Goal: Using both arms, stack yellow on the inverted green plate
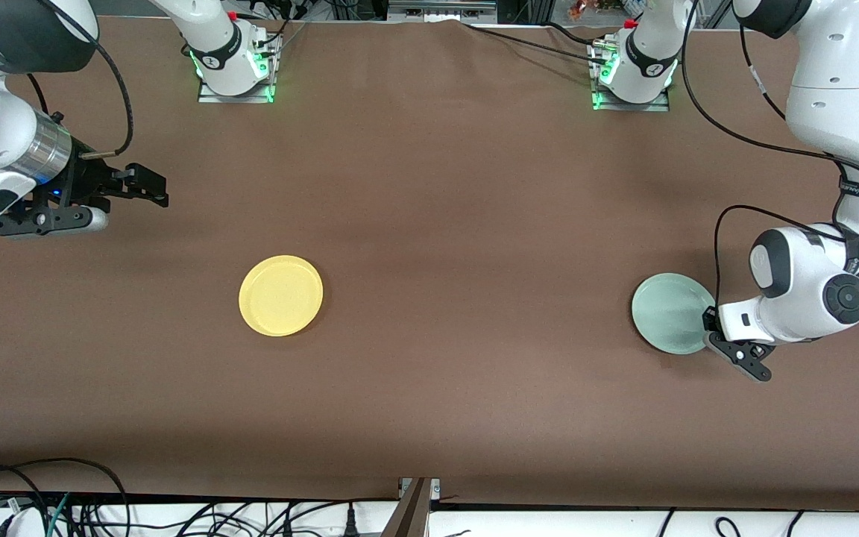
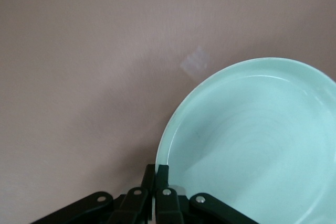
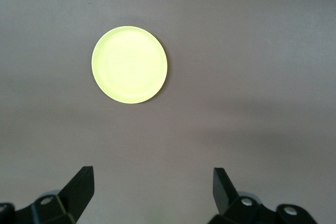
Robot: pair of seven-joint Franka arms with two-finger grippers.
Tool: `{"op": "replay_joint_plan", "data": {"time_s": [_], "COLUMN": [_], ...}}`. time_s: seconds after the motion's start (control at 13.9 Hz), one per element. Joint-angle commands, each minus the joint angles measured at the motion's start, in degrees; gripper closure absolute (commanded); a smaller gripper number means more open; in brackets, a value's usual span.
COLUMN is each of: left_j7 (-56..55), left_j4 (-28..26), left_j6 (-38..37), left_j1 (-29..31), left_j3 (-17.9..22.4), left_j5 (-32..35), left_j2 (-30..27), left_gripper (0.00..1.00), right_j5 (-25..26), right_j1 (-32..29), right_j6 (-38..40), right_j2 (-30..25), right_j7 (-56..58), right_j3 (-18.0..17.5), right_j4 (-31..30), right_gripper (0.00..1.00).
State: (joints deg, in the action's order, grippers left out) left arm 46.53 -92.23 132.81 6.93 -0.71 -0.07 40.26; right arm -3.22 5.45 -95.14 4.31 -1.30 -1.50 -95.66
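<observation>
Your left pincer is pinched shut on the rim of the green plate at the frame's right, plate still hollow-up, so that edge grip looks meant for the flip; the yellow plate sits left of centre; your right pincer waits wide apart, upper left; bare tabletop between them gives room.

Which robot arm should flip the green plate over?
Left. The left gripper is already shut on the green plate rim. The right gripper hangs open, well away from it, with the yellow plate in its view.
</observation>
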Motion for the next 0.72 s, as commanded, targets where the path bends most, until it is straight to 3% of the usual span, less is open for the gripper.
{"op": "replay_joint_plan", "data": {"time_s": [0.0,0.22,0.43,0.65], "left_j7": [-0.03,-5.19,-11.97,-20.13], "left_j4": [0.20,3.00,6.88,7.32], "left_j6": [-1.07,-4.47,-13.53,-18.62], "left_j1": [-2.17,-6.30,-12.44,-18.94], "left_j3": [0.19,0.10,0.18,0.19], "left_j5": [2.70,15.51,20.01,31.06], "left_j2": [-3.69,-5.89,-5.72,-5.90], "left_gripper": [1.00,1.00,1.00,1.00], "right_j5": [-1.09,-1.09,-1.09,-1.09], "right_j1": [-0.27,-0.27,-0.27,-0.27], "right_j6": [0.74,0.74,0.39,0.13], "right_j2": [-0.53,-0.53,-0.44,-0.35], "right_j7": [1.21,1.39,1.21,1.21], "right_j3": [0.10,0.10,0.10,0.18], "right_j4": [-0.23,-0.23,-0.58,-0.76], "right_gripper": [0.00,0.00,0.00,0.00]}}
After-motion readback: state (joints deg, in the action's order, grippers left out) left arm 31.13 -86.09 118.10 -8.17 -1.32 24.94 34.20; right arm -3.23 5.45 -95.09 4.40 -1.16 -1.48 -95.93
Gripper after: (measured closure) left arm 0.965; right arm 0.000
